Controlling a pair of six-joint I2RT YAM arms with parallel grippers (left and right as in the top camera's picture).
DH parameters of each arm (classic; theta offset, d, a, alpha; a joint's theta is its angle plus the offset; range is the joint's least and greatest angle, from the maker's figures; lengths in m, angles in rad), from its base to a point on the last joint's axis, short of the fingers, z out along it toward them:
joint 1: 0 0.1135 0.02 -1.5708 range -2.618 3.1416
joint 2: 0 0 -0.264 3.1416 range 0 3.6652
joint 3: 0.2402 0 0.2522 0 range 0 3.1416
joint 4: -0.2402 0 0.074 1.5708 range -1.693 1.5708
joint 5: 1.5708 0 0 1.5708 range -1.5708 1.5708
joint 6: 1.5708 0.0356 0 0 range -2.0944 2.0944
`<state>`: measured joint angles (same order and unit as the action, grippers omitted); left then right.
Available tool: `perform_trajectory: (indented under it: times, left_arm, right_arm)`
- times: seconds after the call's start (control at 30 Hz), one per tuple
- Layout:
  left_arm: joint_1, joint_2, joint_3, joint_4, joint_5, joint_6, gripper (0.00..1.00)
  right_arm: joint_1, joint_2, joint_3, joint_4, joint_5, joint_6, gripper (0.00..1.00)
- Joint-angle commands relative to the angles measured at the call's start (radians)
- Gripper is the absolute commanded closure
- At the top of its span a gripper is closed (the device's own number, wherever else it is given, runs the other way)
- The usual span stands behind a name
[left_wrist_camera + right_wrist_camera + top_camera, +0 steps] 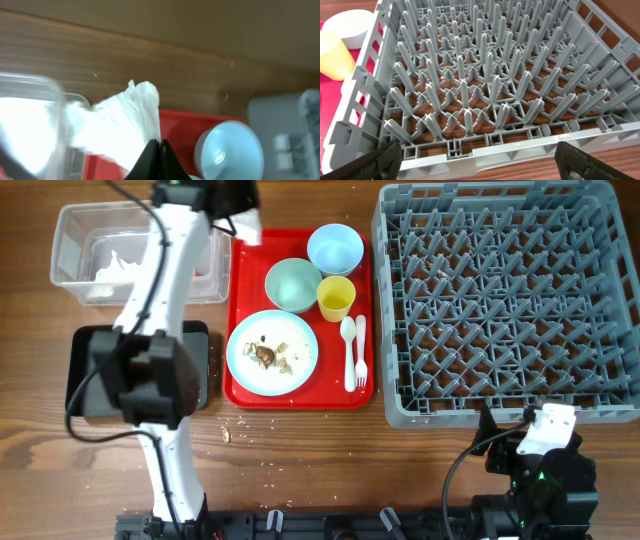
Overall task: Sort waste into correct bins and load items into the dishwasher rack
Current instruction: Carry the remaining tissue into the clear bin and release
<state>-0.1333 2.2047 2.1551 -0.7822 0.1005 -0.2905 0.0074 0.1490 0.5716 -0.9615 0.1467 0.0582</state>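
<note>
Nearest the robot, the right end effector (477, 148) hangs over the bench (350, 470) just short of the dishwasher rack's (480, 412) front wall, its fingers wide apart and holding nothing; in the right wrist view only the finger ends show, cut off at the bottom corners. A few crumbs (226, 435) lie on the wood in front of the red serving tray (240, 395). To the left the black tray (85, 380) is largely covered by the left arm, so what it holds cannot be told. On the red tray, the light blue plate (300, 345) carries brown and whitish scraps (268, 353), with the white spoon (348, 350) and fork (361, 350) side by side just to its right. Behind them stand the yellow cup (336, 297), the pale green bowl (293, 284) and, farthest, the light blue bowl (335, 248). The rack's pegs stand bare, apart from a small pale speck near the far side, too small to tell. At the far left, the clear tub (75, 240) holds some white paper, partly hidden by the arm. The left end effector (160, 149) is pressed together on the napkin (125, 120), which hangs over the red tray's far left corner, just beside the tub; the left wrist view is blurred, and overhead only a white scrap of napkin shows below the arm.
</note>
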Motion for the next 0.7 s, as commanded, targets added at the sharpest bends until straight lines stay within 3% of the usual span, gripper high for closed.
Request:
perform_trajectory:
  times: [0.0, 0.1, 0.3, 0.33, 0.37, 0.4, 0.57, 0.67]
  left_arm:
    - [0.141, -0.057, 0.004, -0.03, 0.004, -0.256, 0.96]
    - [0.263, -0.08, 0.004, -0.045, 0.114, -0.277, 0.96]
    - [0.425, -0.08, 0.004, -0.196, 0.085, -0.425, 0.96]
    - [0.439, -0.08, 0.004, -0.211, 0.085, -0.425, 0.74]
    - [0.447, -0.08, 0.004, -0.22, 0.085, -0.425, 0.31]
    - [0.454, -0.08, 0.004, -0.226, 0.085, -0.423, 0.0]
    - [0.456, -0.08, 0.004, -0.298, 0.126, -0.421, 0.0]
    - [0.474, -0.08, 0.004, -0.367, 0.015, -0.421, 0.0]
  right_arm:
    - [0.0, -0.007, 0.002, 0.003, 0.01, -0.003, 0.0]
    - [0.0, -0.007, 0.002, 0.003, 0.01, -0.003, 0.0]
    - [0.0, -0.007, 0.002, 0.003, 0.01, -0.003, 0.0]
    - [0.0, -0.007, 0.002, 0.004, 0.01, -0.003, 0.0]
    - [0.0, -0.007, 0.002, 0.003, 0.01, -0.003, 0.0]
    - [0.0, -0.007, 0.002, 0.003, 0.01, -0.003, 0.01]
    - [0.0, -0.007, 0.002, 0.004, 0.01, -0.003, 0.0]
    - [0.0, -0.007, 0.002, 0.004, 0.01, -0.003, 0.0]
